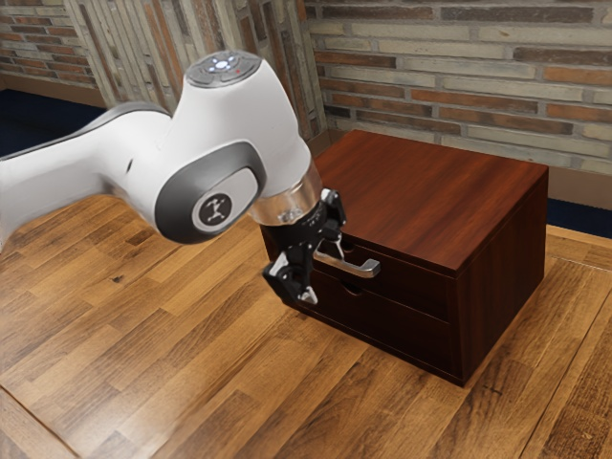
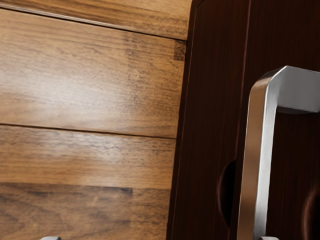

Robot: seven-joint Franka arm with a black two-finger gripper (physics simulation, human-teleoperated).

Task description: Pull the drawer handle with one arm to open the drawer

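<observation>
One drawer cabinet (image 1: 430, 191) on desk (image 1: 143, 382), one steel handle (image 1: 356, 269); jaws wide open at handle's end, gripping nothing; handle's bend close in wrist view.

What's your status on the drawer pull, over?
Gripper at the handle, grip unclear. Top drawer looks flush with the front, not yet out. No obstacle seen ahead of it.

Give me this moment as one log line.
stage: reach | gripper: at drawer handle | drawer: front looks flush, not yet pulled | cabinet: on wooden table
</observation>
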